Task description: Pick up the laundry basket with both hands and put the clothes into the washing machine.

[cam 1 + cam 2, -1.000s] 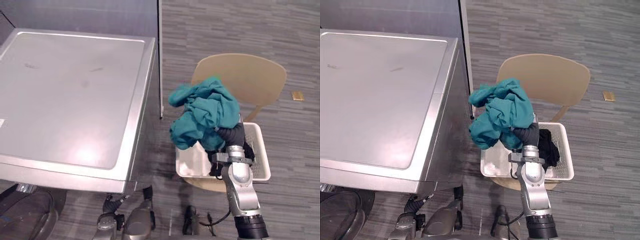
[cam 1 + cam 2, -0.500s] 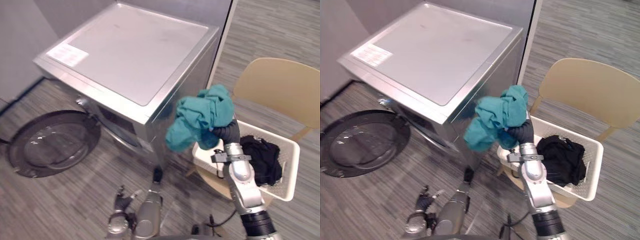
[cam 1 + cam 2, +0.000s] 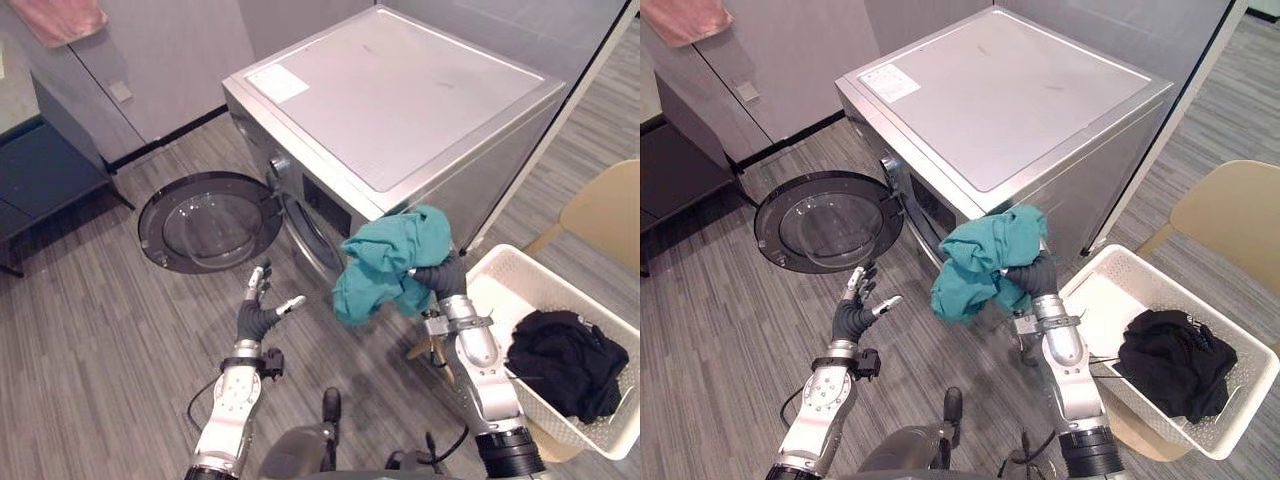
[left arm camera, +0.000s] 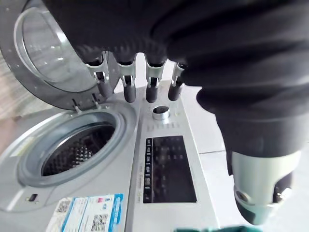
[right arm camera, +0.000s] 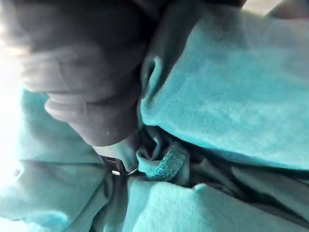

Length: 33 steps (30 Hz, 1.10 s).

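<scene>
We found the right hand (image 3: 443,277) largely buried in the teal garment (image 3: 385,262), so its grip was beyond telling; the same garment hung before the washing machine (image 3: 400,90) and hid part of its front; the chair (image 3: 605,210) ran off the right edge, its seat covered by the laundry basket (image 3: 500,275), whose far right corner was cut off too; the black garment (image 3: 565,360) hid the basket's floor beneath it; a pink cloth (image 3: 70,18) was cropped at the top; the label (image 3: 279,83) was too small to read.
</scene>
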Motion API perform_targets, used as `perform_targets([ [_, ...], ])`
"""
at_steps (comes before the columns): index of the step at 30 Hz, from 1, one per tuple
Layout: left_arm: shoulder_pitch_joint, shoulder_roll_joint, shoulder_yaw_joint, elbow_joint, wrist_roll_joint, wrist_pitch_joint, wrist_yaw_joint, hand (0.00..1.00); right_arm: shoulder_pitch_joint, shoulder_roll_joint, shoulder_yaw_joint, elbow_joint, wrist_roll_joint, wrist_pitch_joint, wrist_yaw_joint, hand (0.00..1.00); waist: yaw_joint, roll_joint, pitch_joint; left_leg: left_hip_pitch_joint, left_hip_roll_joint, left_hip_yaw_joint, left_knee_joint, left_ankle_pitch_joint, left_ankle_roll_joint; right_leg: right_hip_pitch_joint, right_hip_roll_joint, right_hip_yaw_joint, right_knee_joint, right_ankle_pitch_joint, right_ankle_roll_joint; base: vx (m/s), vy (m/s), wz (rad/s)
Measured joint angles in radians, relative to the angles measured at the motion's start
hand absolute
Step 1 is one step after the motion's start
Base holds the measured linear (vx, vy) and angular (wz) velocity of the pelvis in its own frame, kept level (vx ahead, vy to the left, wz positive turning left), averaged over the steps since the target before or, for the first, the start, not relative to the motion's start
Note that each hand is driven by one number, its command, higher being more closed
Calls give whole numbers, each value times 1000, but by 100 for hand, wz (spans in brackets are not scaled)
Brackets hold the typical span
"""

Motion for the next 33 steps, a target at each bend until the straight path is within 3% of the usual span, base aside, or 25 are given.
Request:
perform_targets([
  [5,-81,24,-67,0,13,-1,-18,0,-7,15,159,92,63,28,52,100,1,-6,-28,15,-1,17,-4,4,5,10,3,28,-15,18,9,-61,15,-13],
  [10,-97,79,-116,14,26,-4,-14,0,-10,15,193,165,209,41,72,100,0,-5,-32,38,7,29,-5,3,2,24,13,50,-24,26,5,-37,-30,-10],
  [11,-99,88,-127,20,26,-4,-14,100,-12,5,207,182,250,42,79,100,1,-6,-38,38,12,32,-5,4,1,25,19,55,-31,31,4,-28,-43,-9],
  [15,-100,122,-177,39,33,-17,-18,100,-12,-53,243,205,349,63,81,100,1,-4,-74,38,26,42,-5,7,-1,29,35,70,-56,47,-4,0,-53,-12],
  [21,-104,146,-213,45,43,-49,-21,100,-12,-98,254,205,368,62,80,100,0,-10,-97,43,41,40,-5,16,-7,41,53,71,-70,55,-13,11,-61,-2],
  [22,-103,145,-214,53,43,-62,-20,100,-13,-100,254,205,368,62,79,0,1,-9,-102,43,45,39,-5,16,-8,41,58,71,-75,57,-17,-6,-54,0],
  [31,-98,131,-205,69,39,-75,-19,100,-29,-110,240,204,336,62,53,0,2,-8,-115,40,74,37,-5,18,-20,59,95,71,-126,81,-38,0,-56,-1],
  [33,-96,88,-145,84,27,-47,-2,100,-18,-89,232,160,281,62,59,0,1,-9,-115,37,77,34,-5,21,-24,60,101,70,-136,85,-38,28,-52,0],
])
